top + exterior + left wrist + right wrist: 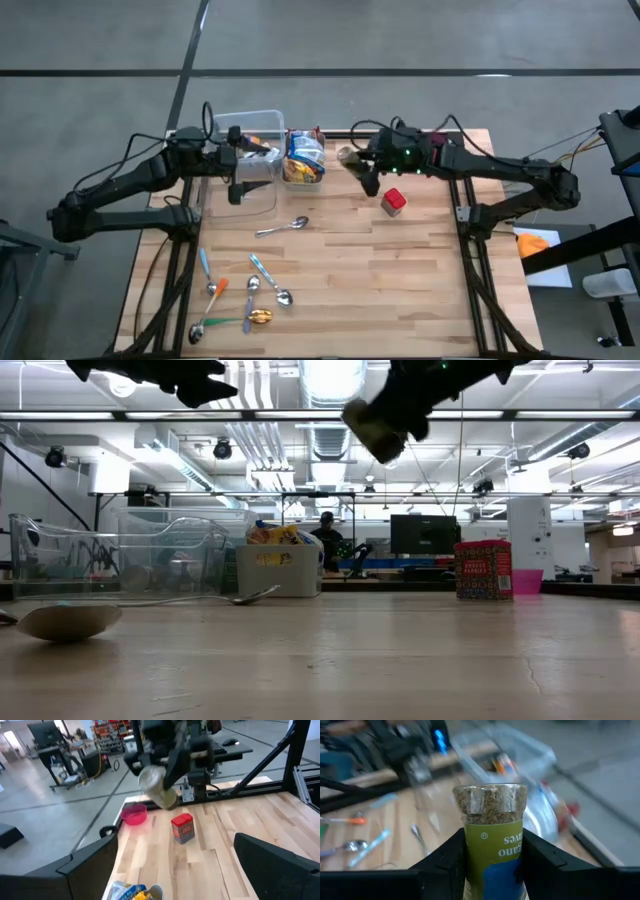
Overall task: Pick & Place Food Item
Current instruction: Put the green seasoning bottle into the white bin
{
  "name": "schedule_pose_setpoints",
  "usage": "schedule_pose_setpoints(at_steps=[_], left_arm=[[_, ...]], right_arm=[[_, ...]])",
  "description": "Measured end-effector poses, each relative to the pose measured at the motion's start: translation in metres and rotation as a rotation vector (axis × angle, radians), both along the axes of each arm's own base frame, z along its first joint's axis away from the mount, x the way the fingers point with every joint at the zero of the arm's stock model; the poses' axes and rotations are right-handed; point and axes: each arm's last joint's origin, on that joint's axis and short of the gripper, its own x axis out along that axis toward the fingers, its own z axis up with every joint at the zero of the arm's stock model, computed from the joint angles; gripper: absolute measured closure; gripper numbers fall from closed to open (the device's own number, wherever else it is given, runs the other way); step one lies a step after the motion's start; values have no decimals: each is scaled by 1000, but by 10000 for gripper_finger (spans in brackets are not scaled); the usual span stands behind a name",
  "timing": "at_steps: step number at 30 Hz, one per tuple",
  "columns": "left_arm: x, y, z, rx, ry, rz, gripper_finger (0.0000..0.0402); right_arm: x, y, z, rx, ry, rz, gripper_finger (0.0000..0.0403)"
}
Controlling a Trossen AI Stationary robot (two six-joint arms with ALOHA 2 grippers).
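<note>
The right gripper's (492, 865) fingers (447, 860) pinch a spice jar (492, 832) between them, green label upside down, its herb-filled end poking out past the tips. In the overhead view the jar (348, 156) hangs above the surface (400, 270), just beside the white tub of snack packets (304, 160) and near the red box (393, 201). The left gripper (243, 160) hovers over the clear plastic bin (262, 125), fingers spread wide, nothing in them. Spoons (282, 228) lie scattered on the wood nearer the front edge.
</note>
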Motion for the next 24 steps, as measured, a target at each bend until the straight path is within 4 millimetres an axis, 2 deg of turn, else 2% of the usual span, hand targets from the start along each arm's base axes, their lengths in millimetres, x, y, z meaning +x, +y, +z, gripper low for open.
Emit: schedule_pose_setpoints(at_steps=[5, 8, 16, 24], left_arm=[[14, 7, -11, -48, 58, 4, 2], [28, 13, -21, -82, 92, 7, 2], [63, 29, -44, -91, 113, 7, 2], [73, 34, -54, -98, 126, 5, 2]], right_arm=[[9, 13, 0, -136, -246, 68, 264], [10, 15, -6, -181, -332, 77, 264], [23, 12, -36, -197, -335, 79, 264], [40, 10, -38, -269, -390, 102, 264]])
